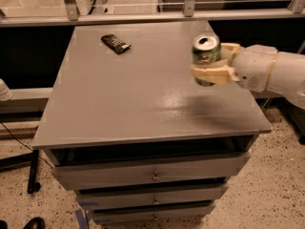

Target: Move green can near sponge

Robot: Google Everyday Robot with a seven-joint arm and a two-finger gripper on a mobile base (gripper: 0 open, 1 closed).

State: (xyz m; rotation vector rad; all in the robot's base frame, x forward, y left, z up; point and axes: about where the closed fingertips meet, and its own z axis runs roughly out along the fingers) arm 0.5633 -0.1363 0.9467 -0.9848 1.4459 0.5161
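I hold the green can (206,50) in the gripper (208,63), above the right side of the surface (119,94).
The jaws are closed on its body; the can is upright, long axis vertical, silver top upward.

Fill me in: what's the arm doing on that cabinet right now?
The robot's claw is shut on the green can, holding it upright over the right rear part of the grey drawer cabinet top. Going by the shadow beneath, the can looks lifted clear of the surface. A flat dark wrapper lies near the far left corner. The sponge doesn't show in this view.
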